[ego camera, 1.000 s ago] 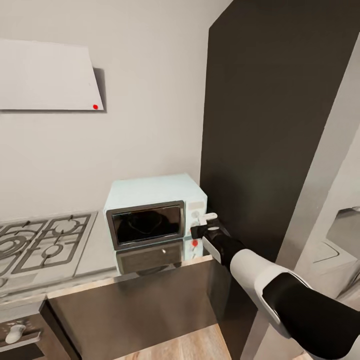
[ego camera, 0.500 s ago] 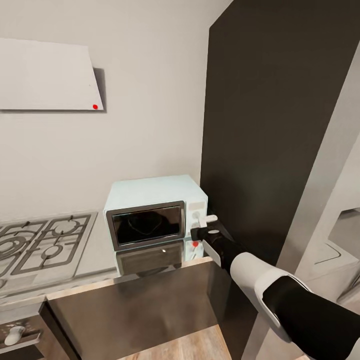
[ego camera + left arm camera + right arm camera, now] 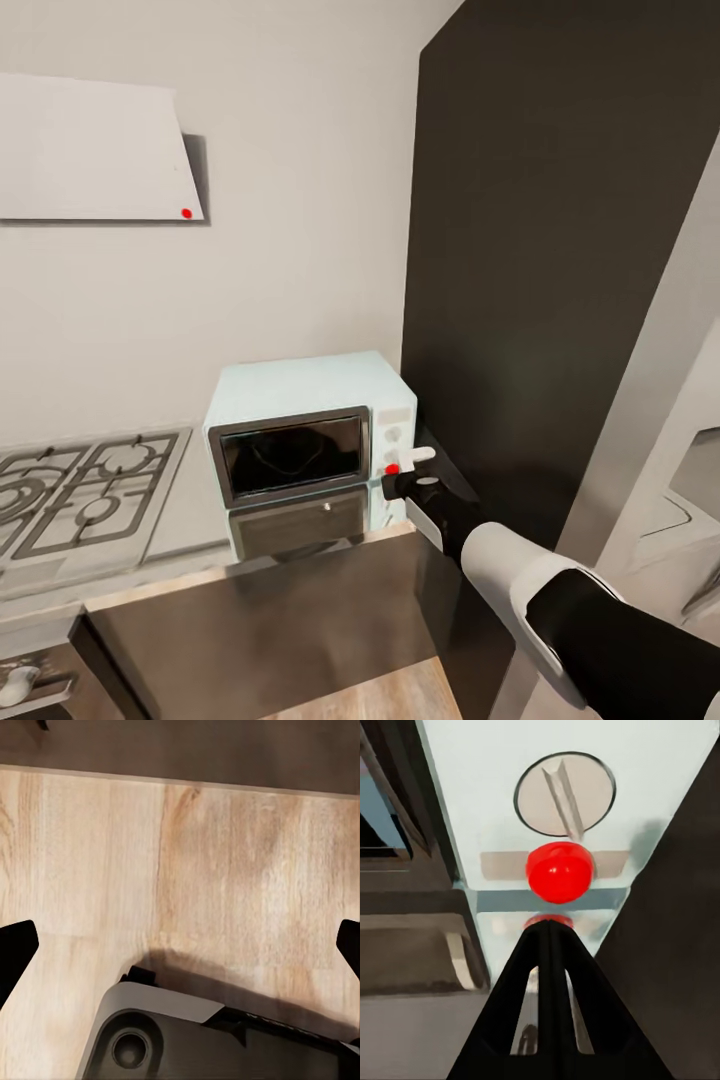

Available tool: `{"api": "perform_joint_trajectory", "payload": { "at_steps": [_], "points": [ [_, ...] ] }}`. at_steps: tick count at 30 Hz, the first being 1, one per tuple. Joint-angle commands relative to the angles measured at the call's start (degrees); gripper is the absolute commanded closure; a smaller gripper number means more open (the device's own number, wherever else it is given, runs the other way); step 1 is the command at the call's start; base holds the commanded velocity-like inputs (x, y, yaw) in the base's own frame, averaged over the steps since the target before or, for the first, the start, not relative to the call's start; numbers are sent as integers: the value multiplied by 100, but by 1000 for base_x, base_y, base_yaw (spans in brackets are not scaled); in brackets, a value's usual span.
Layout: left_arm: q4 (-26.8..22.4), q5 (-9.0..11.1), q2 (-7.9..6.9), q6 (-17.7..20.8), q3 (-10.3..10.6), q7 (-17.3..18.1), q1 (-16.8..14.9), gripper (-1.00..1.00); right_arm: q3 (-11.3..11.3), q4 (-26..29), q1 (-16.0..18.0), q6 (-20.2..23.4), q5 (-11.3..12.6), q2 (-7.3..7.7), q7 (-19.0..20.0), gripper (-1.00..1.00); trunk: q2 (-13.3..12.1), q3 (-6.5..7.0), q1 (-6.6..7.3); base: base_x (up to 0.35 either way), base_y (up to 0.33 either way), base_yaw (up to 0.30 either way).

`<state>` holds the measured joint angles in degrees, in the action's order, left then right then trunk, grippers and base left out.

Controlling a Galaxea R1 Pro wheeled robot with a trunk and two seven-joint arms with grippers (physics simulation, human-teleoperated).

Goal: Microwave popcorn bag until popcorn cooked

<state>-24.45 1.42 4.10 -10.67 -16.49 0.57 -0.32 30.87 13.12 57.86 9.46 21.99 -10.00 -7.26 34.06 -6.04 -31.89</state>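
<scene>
The mint-white microwave point(image 3: 300, 395) stands on the grey countertop point(image 3: 190, 505) with its dark glass door shut. My right gripper point(image 3: 402, 464) is at the white side panel, its tip by the red button point(image 3: 392, 468). In the right wrist view the black fingers point(image 3: 529, 982) meet in a point, so the right gripper point(image 3: 551, 931) is shut, just under the red button point(image 3: 559, 872) and the round knob point(image 3: 564, 793). My left gripper point(image 3: 180, 945) hangs open over the wooden floor point(image 3: 225, 862). The popcorn bag is out of view.
A steel gas hob point(image 3: 85, 490) lies left of the microwave, under a flat white hood point(image 3: 90, 150). A tall dark cabinet wall point(image 3: 540, 250) rises right beside the microwave. A glossy dark cabinet front point(image 3: 270, 620) is below the worktop. The robot's base point(image 3: 172, 1039) shows over the floor.
My right gripper has dropped from the upper knob's height to the red button. The head view has shifted slightly.
</scene>
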Motion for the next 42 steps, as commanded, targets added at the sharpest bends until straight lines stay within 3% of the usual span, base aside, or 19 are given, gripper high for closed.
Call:
{"api": "perform_joint_trajectory", "payload": {
  "at_steps": [1, 12, 21, 42],
  "points": [
    [4, 12, 3, -14, -18, 7, -3, -100, 43, 6, -14, 24, 42, 0, -39, 100, 9, -10, -4, 124, 0, 0],
    [10, 7, 3, -14, -16, 11, -3, -100, 50, 6, -110, -46, 42, 0, -39, 100, 9, -10, -4, 9, 0, 0],
    [10, -20, 3, -14, -4, 12, -3, -100, 50, 6, -109, -51, 42, 0, -39, 100, 9, -10, -4, 249, 0, 0],
    [10, -11, 3, -14, -12, 12, -3, -100, 50, 6, -109, -59, 42, 0, -39, 100, 9, -10, -4, 4, 0, 0]
  ]
}}
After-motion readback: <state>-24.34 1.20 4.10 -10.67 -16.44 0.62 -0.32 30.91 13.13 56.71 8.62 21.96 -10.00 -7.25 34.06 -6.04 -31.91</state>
